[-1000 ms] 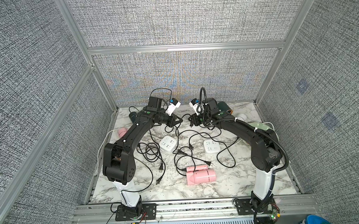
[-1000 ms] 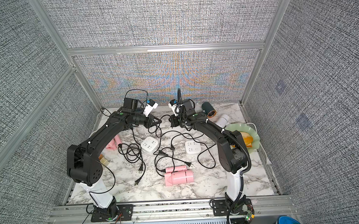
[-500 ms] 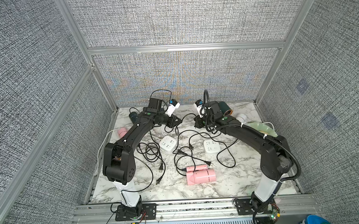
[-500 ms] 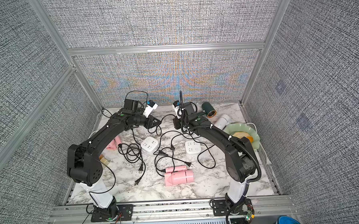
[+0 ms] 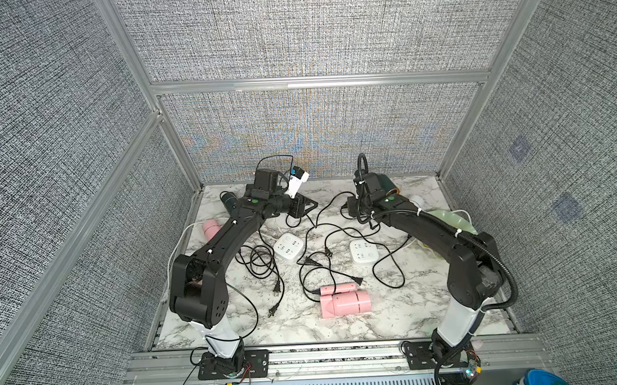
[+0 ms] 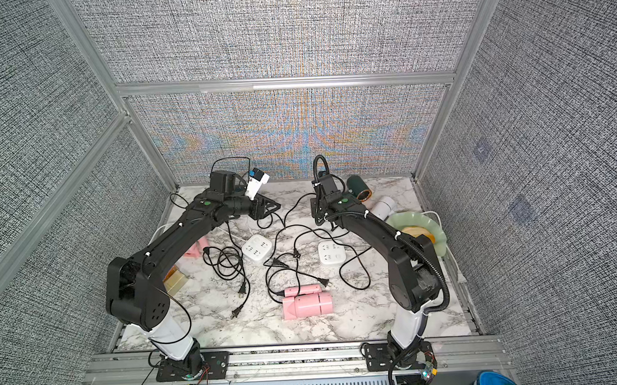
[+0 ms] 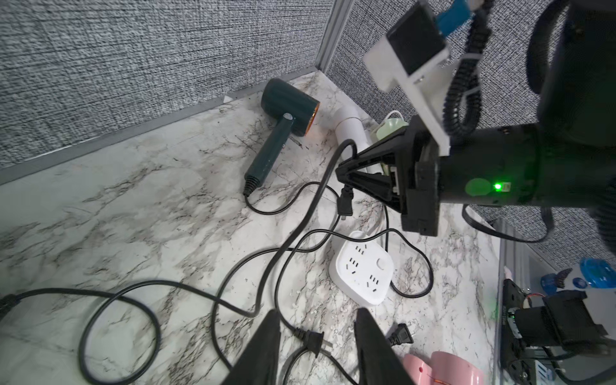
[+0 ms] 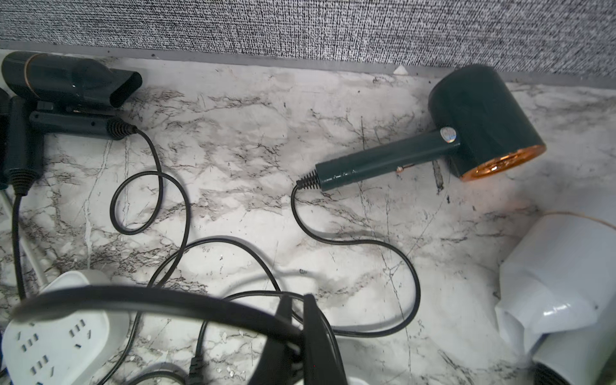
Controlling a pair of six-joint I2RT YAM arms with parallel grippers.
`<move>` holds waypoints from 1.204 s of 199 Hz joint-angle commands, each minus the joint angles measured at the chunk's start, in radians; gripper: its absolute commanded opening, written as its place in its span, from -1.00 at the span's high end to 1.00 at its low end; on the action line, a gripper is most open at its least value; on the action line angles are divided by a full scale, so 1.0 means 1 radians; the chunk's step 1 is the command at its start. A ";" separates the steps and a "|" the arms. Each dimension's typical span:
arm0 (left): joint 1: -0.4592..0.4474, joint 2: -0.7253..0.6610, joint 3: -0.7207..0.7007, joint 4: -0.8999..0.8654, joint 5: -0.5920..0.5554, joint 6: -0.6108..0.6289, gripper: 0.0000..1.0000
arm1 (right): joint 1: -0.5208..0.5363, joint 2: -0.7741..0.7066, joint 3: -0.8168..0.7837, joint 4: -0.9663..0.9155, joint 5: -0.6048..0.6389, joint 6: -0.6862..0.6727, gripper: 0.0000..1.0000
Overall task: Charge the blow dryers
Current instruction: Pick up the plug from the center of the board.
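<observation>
Right end effector (image 8: 296, 301) pinches a cord (image 8: 160, 296) near the counter's (image 5: 395, 318) back edge. Left end effector (image 7: 316, 311) stands open, empty. Dryers (image 5: 344, 301) lie scattered across the counter. Strips (image 5: 288, 246) apparently hold no plug, so none charges yet.

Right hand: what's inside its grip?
The right hand is shut on a black cord, its plug dangling below. Which dryer it runs to is hidden in the tangle.
</observation>
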State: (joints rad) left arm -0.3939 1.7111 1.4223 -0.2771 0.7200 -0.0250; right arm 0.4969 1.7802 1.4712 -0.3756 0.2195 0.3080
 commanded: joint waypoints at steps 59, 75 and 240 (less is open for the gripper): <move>-0.056 0.002 -0.162 0.438 0.130 -0.465 0.13 | 0.002 -0.091 -0.106 0.065 -0.179 0.093 0.95; -0.065 0.006 -0.204 0.527 0.137 -0.578 0.03 | 0.002 -0.107 -0.117 0.073 -0.181 0.107 0.96; -0.220 0.019 -0.377 1.021 -0.225 -1.290 -0.56 | 0.055 -0.289 -0.304 0.204 -0.171 0.173 0.95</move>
State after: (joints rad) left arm -0.6064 1.7081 1.0573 0.6044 0.5461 -1.2148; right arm 0.5426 1.5146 1.1877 -0.2123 0.0406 0.4603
